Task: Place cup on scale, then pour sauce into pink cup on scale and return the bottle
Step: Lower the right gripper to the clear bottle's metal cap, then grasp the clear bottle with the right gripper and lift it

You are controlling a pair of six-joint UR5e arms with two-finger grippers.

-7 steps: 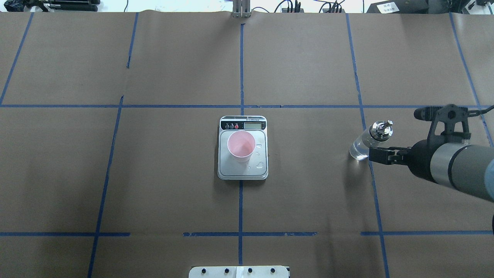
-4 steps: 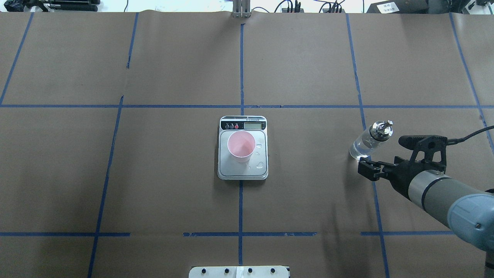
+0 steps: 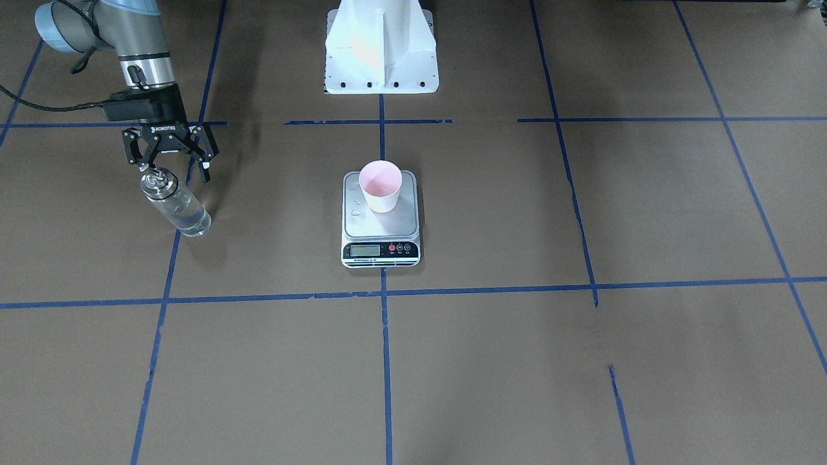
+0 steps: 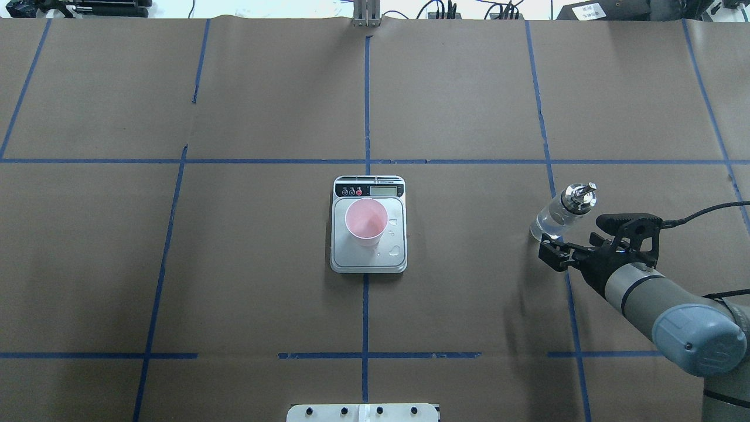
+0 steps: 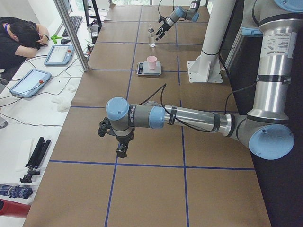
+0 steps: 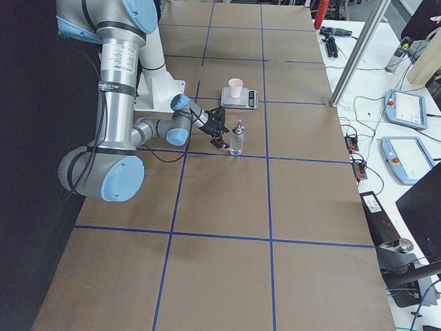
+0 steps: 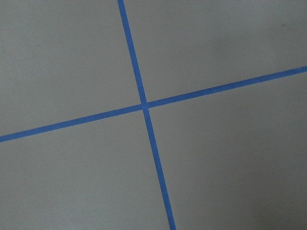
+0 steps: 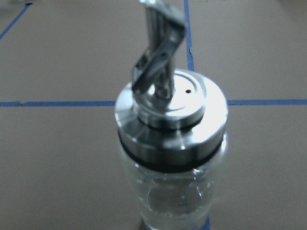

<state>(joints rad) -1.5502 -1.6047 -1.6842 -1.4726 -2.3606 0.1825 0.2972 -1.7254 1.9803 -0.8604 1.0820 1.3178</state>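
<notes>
The pink cup (image 4: 366, 221) stands upright on the silver scale (image 4: 368, 259), also in the front view (image 3: 380, 186). Drops of liquid lie on the platform beside it. The clear glass bottle (image 4: 559, 214) with its metal spout stands upright on the table at the right, with clear sauce in its lower part (image 3: 184, 216). My right gripper (image 3: 173, 166) is open and empty, just behind the bottle on the robot's side, apart from it. The right wrist view looks at the bottle's collar (image 8: 172, 124). My left gripper (image 5: 120, 149) hangs over bare table far away; I cannot tell its state.
The robot's white base plate (image 3: 381, 51) is at the table's robot side. Blue tape lines (image 7: 144, 105) mark the brown paper. Tablets and cables lie on a side bench (image 6: 406, 110). A person (image 5: 19, 33) sits beyond the table edge.
My right gripper has come down beside the bottle, on the robot's side. The bottle, cup and scale have not moved.
</notes>
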